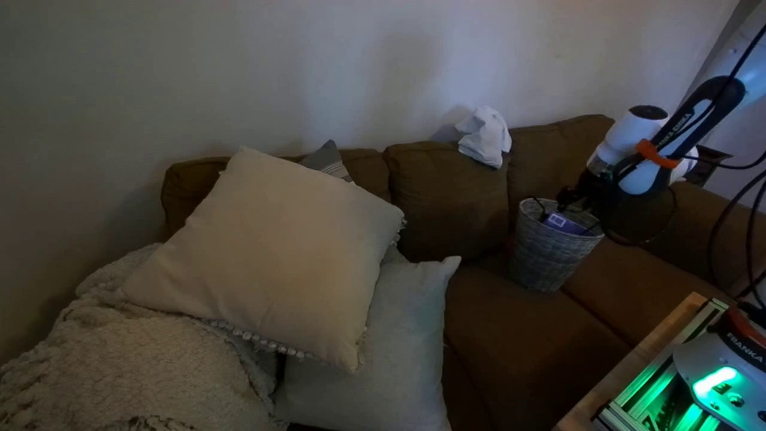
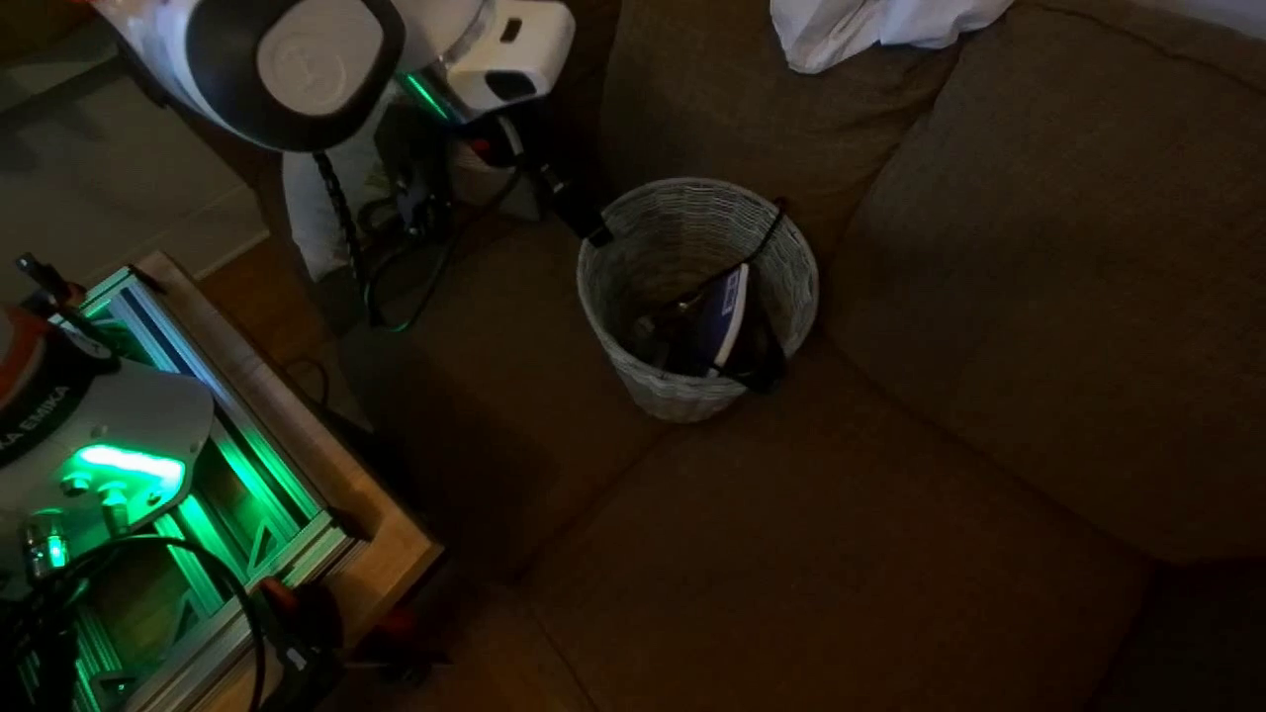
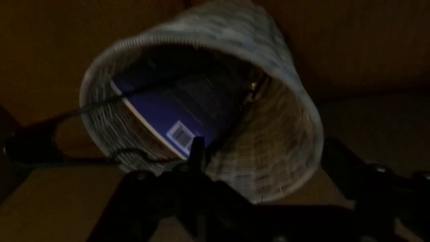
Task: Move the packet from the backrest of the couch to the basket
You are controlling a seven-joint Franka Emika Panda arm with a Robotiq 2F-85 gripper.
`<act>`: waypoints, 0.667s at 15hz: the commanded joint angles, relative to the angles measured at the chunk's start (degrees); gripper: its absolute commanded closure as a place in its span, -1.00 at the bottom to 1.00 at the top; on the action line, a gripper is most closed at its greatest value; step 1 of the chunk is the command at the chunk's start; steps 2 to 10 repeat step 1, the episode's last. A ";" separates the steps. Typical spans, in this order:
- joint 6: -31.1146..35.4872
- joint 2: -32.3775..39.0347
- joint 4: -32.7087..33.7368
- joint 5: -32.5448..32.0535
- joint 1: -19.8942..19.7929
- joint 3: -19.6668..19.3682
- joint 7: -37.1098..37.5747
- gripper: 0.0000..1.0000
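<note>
Gripper (image 3: 263, 143) stands wide, nothing held, near rim of basket (image 1: 543, 254). White crumpled packet (image 1: 485, 136) lies atop couch backrest (image 1: 446, 188). Likely light, soft, cloth-like; should give under squeeze, hardly fragile. You could pinch raised folds near top, clear of backrest.

The arm (image 1: 633, 134) was white and black, wrapped with an orange band (image 1: 655, 154) and trailing dark cables (image 1: 750, 239). One joint (image 2: 226, 49) wore a pale disc (image 2: 319, 59); a green strip (image 2: 427, 97) shone beside the white wrist housing (image 2: 536, 54). The gripper (image 3: 264, 143) was black, with screw heads (image 3: 380, 169). On the pale base (image 2: 148, 400), a green light (image 2: 134, 463) glowed beneath "FRANKA" lettering (image 1: 745, 350).
</note>
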 commanded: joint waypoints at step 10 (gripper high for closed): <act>0.95 -2.33 -0.70 4.21 -2.49 4.26 -2.84 -0.99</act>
